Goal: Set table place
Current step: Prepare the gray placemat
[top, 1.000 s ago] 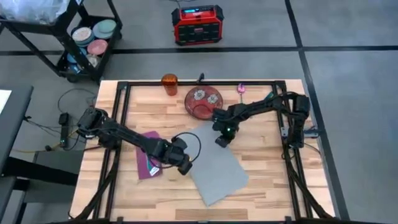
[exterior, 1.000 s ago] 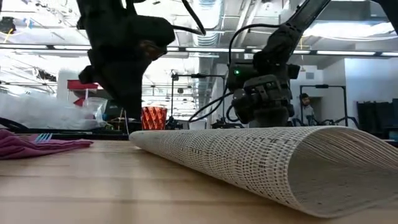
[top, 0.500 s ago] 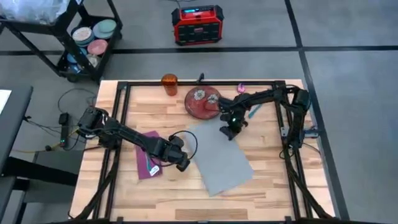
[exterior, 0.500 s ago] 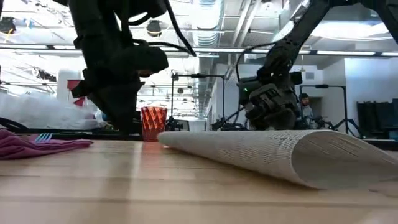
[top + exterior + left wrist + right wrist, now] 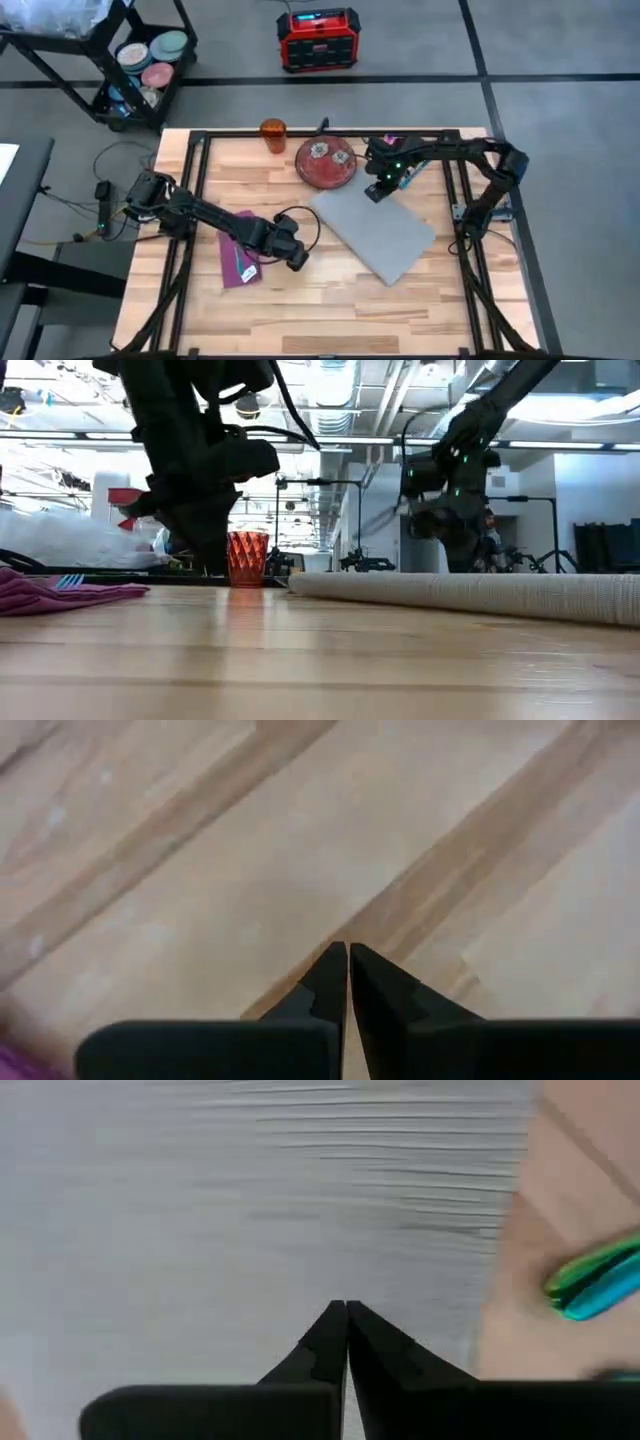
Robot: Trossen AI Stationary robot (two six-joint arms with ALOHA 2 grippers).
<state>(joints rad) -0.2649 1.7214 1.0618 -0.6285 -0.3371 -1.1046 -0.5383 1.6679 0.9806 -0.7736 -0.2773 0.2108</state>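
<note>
On the counter (image 5: 300,300), the grey placemat (image 5: 375,232), curled a second ago, now lies flat beside the red plate (image 5: 326,164). Right gripper (image 5: 376,190) above its corner and left gripper (image 5: 296,262) nearby: fingers closed, empty. Placement appears underway.

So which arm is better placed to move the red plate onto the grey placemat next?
Right. The right gripper hovers at the placemat's far corner beside the plate; the left gripper sits farther off near the napkin.
</note>
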